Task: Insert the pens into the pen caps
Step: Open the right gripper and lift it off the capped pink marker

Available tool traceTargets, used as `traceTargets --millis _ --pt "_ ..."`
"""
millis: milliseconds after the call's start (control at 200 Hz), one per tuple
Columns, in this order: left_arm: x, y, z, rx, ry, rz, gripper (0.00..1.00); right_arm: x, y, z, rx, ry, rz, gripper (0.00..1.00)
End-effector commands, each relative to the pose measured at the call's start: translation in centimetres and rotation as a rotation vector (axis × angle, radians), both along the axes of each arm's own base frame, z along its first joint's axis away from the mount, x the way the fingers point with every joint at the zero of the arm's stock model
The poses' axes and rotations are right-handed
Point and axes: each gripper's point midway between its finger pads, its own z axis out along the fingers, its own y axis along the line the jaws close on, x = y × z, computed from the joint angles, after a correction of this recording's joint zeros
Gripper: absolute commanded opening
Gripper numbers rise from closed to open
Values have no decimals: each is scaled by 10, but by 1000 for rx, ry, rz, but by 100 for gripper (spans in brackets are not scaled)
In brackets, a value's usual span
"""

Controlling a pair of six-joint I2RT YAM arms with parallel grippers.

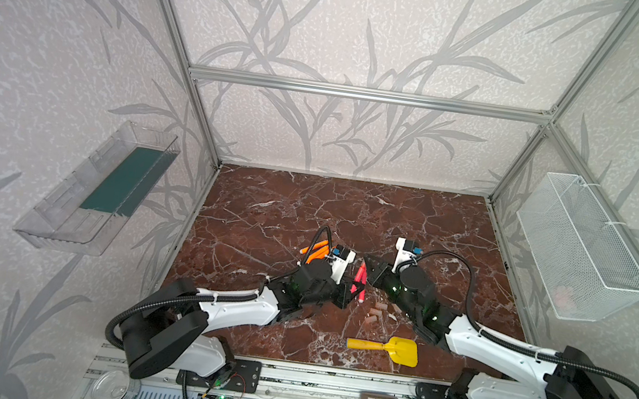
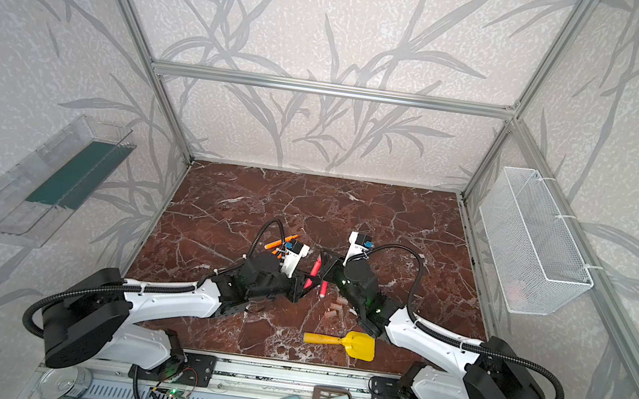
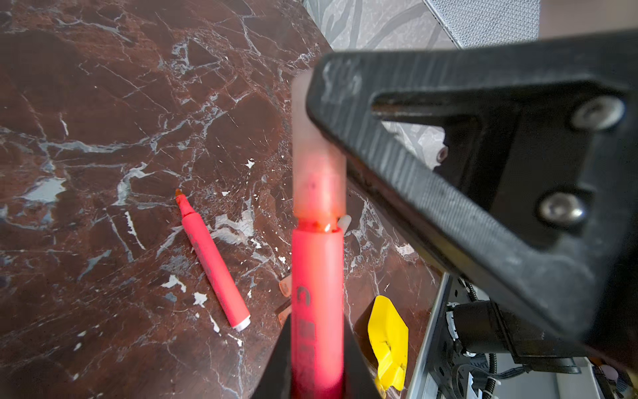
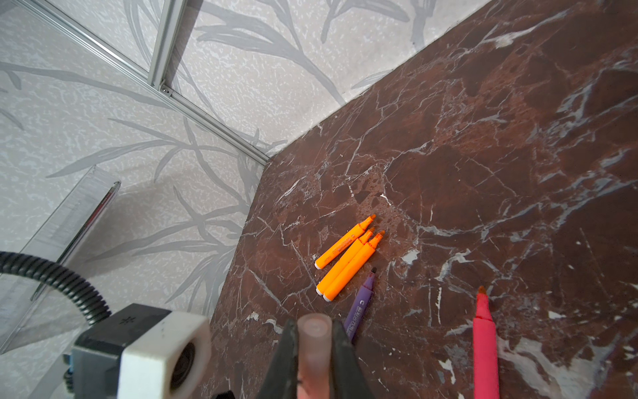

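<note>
Left pincer (image 3: pixel 317 331) gripping pink pen (image 3: pixel 317 276), right pincer (image 4: pixel 314 324) gripping cap (image 4: pixel 315 359)

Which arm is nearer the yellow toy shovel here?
Right. In both top views the right arm passes close by the blade of the yellow shovel, on its right side. The left arm lies farther off, beyond the handle end on the left.

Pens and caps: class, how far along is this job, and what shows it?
Done: nothing fully; no pen on the table wears a cap. In hand: the left tool grips a pink-red pen, and the right tool grips a cap sitting over its tip, a thin gap short of seated. Left: the other pink-red pen, three orange pens and the purple pen lie bare; spare caps lie loose.
</note>
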Motion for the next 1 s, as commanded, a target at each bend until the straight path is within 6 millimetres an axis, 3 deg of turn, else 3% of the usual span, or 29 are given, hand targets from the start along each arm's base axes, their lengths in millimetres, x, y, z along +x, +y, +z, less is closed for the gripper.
traceTargets --millis 0,250,355,550,655,995 --pt "4 1 43 -104 -122 16 0 -10 8 -9 -22 26 55 13" --pt "4 9 51 -124 -142 27 0 -17 2 -13 -13 28 65 20" --pt "3 8 51 -122 -149 17 0 -19 6 -11 -14 20 88 29" --pt "1 8 46 -110 -152 0 0 -21 3 0 -24 -9 95 65" --pt "2 9 43 -95 -162 6 0 -25 -2 9 -12 -24 93 77" --pt "1 14 30 -34 -218 -5 0 -23 -23 48 -31 -114 28 86"
